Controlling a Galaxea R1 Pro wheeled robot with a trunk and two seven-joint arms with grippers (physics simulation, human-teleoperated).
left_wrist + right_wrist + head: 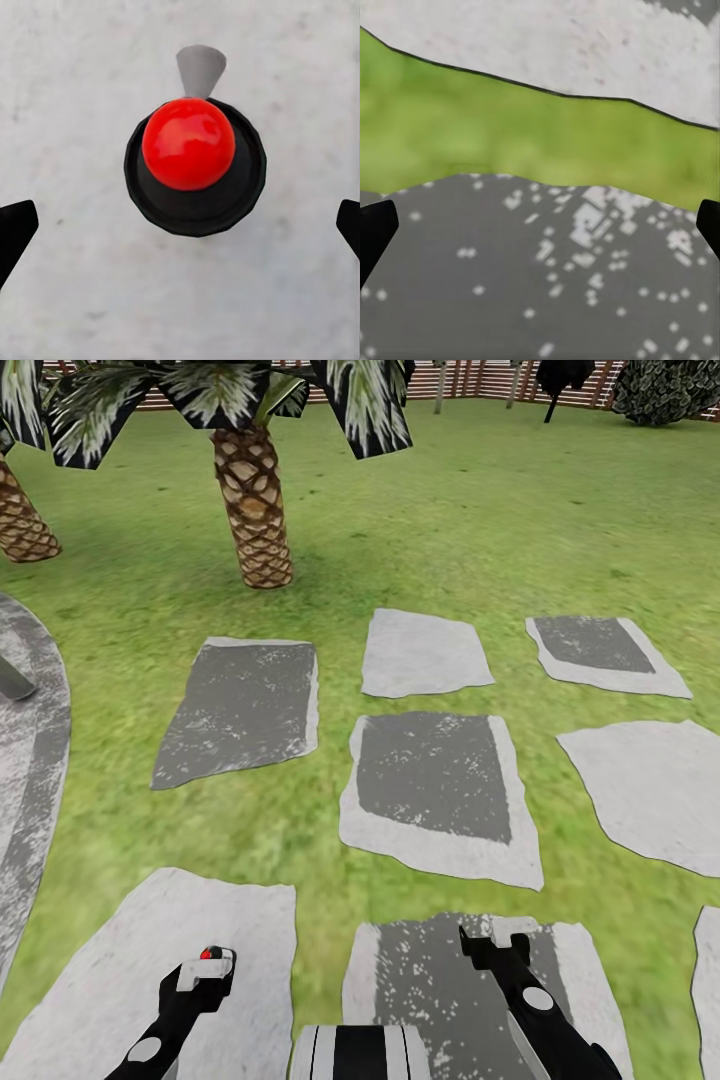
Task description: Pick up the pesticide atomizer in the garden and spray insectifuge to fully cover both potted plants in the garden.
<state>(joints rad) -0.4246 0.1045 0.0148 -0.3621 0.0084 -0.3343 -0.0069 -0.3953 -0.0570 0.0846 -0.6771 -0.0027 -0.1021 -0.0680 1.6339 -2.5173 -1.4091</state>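
1. I can place the pesticide atomizer from these views, but not the potted plants. The step in hand, as I judge it, is picking up the pesticide atomizer.
2. The left tool (pixel 205 965) is spread wide and holds nothing. In the left wrist view its dark fingertips (pixel 15 229) sit at opposite edges of the picture. Between them is a black round body with a red dome (pixel 187 142), standing on pale stone and untouched by either tip. It is the bottle I want, so I would grasp it.
3. The right tool (pixel 490 940) is just as wide open and empty. Its fingertips (pixel 375 229) frame a dark speckled slab, a strip of grass and a pale slab beyond.
4. Both arms are tucked low in front of the trunk. I would keep the right one there while the left takes the bottle.
5. Ahead lie stepping stones (pixel 435 780) set in lawn, some dark in the middle and some pale. A palm trunk (pixel 252 510) stands further off to the left, and a slatted fence (pixel 470 375) runs along the far edge.
6. At the left edge a curved band of grey paving (pixel 40 740) begins. Once I hold the bottle, I would turn the head and base that way first, slowly, since paving is the likelier place for pots.
7. The main risk, to my mind, is mistaking the bottle for a small lamp. I would look for a black round body, a red ball top and a grey nozzle before gripping.
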